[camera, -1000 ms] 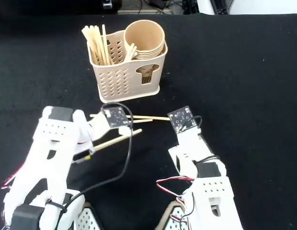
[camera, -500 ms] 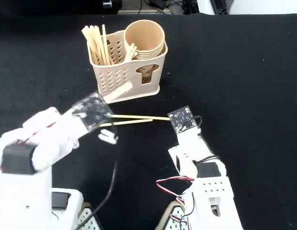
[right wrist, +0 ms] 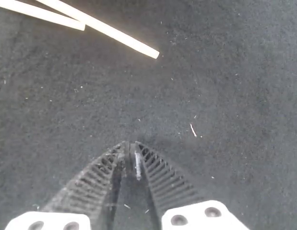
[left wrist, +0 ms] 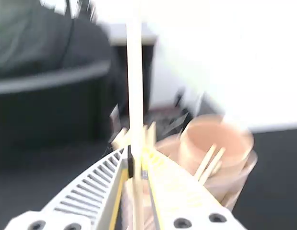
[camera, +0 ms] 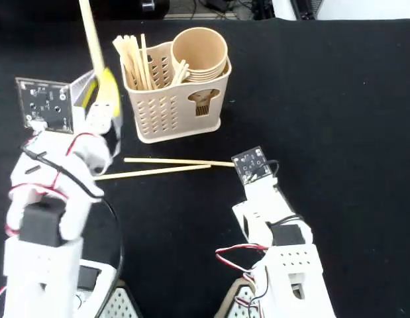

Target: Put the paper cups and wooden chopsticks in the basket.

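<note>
Pinches one wooden chopstick (camera: 91,33) upright in the left hand (left wrist: 136,154) beside the basket (camera: 166,111): light, stiff, probably slippery. Rests the right hand (right wrist: 130,146) closed, empty, near two loose chopsticks (camera: 171,161), best gripped mid-length.

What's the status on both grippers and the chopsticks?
Left gripper shut on one chopstick, upright beside the basket. Right gripper shut, empty. Two chopsticks lie on the table.
</note>
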You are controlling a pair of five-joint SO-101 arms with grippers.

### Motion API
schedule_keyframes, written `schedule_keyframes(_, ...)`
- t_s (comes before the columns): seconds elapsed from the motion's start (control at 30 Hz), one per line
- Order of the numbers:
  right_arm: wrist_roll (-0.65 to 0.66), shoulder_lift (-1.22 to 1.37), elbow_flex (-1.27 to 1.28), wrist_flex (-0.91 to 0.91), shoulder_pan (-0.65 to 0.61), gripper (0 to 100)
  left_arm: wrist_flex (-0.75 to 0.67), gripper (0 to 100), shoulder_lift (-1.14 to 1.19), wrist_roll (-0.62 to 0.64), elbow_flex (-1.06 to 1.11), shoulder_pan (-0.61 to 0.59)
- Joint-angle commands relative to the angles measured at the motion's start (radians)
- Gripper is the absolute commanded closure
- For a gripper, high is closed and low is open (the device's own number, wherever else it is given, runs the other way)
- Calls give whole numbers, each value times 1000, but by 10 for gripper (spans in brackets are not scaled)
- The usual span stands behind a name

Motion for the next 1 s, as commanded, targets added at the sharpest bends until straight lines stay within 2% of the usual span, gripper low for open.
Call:
schedule_keyframes(0.0,6,-13,1,-8,9,986,-376,970,21,29,110,59)
schedule_keyframes(0.1,8,-13,1,-8,9,986,-508,970,101,32,147,64)
schedule_keyframes(0.23,8,-13,1,-9,9,986,-574,970,262,34,102,65)
schedule_keyframes(0.47,11,-13,1,-9,9,986,-571,970,508,34,-28,58)
schedule_keyframes(0.8,12,-13,1,-9,9,986,-568,968,664,35,-16,10)
schedule_keyframes(0.97,14,-13,1,-9,9,986,-566,867,657,37,36,4)
